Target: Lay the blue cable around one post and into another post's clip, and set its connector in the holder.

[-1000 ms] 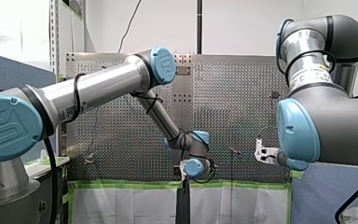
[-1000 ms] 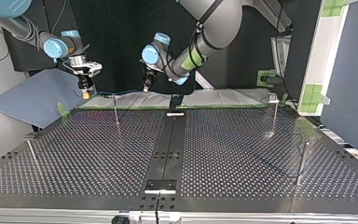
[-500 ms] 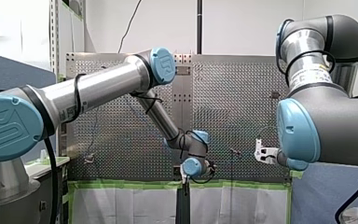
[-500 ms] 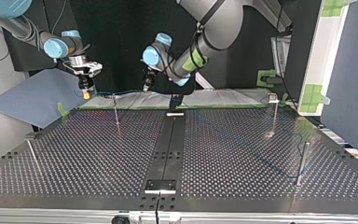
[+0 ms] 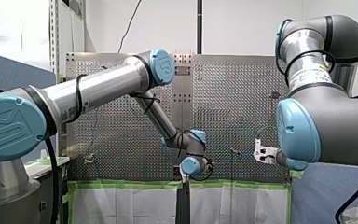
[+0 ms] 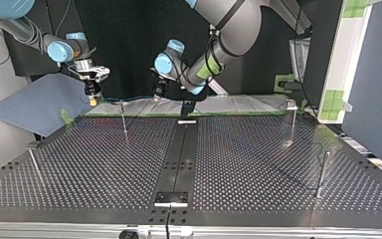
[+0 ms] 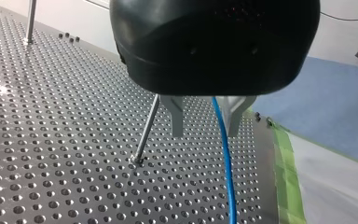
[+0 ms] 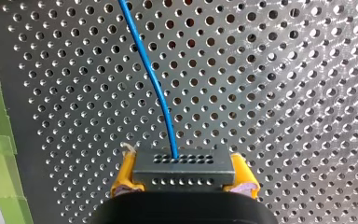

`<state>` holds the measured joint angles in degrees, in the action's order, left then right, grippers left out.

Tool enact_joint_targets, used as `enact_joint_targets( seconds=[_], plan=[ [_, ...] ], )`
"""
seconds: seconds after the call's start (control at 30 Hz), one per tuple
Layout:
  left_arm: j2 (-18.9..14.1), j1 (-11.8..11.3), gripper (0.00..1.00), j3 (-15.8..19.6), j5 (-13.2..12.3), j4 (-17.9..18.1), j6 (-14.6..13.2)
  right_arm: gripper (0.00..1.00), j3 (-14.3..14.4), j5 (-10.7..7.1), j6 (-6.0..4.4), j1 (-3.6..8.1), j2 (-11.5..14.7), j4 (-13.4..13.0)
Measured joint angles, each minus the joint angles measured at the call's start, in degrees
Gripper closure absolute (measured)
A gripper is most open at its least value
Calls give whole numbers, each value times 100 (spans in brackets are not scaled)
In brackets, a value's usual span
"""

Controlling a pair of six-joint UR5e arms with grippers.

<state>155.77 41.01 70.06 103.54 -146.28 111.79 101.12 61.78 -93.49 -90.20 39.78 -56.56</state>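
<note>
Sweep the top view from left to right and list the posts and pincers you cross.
leftmost post → my right pincer, shut on the connector → thin post → my left pincer → post with a fitting on top → rightmost post

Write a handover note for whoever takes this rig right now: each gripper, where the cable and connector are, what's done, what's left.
Right gripper: shut on the connector, yellow pads either side, held above the table.
Left gripper: fingers open, with the cable running between them and a post just beside.
Cable: strung between the two grippers along the table's far edge in the top view.
Done: connector in hand. Rightmost post looped.
Left: press the cable into another post's clip, seat the connector in the holder. Clip and holder are too small to pick out.
</note>
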Motion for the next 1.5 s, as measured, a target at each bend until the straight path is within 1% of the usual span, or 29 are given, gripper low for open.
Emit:
enact_joint_targets(
  seconds=[0.2,0.3,0.43,0.7,0.97,1.33,1.37,1.4,1.47,1.5],
  plan=[
    [219,-2,56,-226,-39,-162,37,100,-1,-7,-4,-13,0,1],
    [325,-9,56,-316,-40,-170,69,100,-1,-7,-4,-13,0,-2],
    [366,-34,56,-412,-40,-193,84,100,-1,-5,-4,-13,1,-5],
    [367,-85,56,-464,-28,-244,63,100,0,26,-4,-19,1,-12],
    [267,-112,56,-461,134,-263,-37,100,-1,36,-2,-20,0,-13],
    [193,-35,56,-460,152,-277,-213,100,-2,67,-9,-20,0,-24],
    [194,-27,60,-458,151,-278,-221,100,-1,73,-10,-19,0,-30],
    [194,-18,60,-459,151,-278,-230,100,-1,80,-11,-20,0,-38],
    [194,-7,66,-458,152,-282,-241,100,-1,90,-12,-20,0,-48],
    [194,-2,66,-459,152,-284,-246,100,-1,96,-12,-20,0,-52]
  ],
)
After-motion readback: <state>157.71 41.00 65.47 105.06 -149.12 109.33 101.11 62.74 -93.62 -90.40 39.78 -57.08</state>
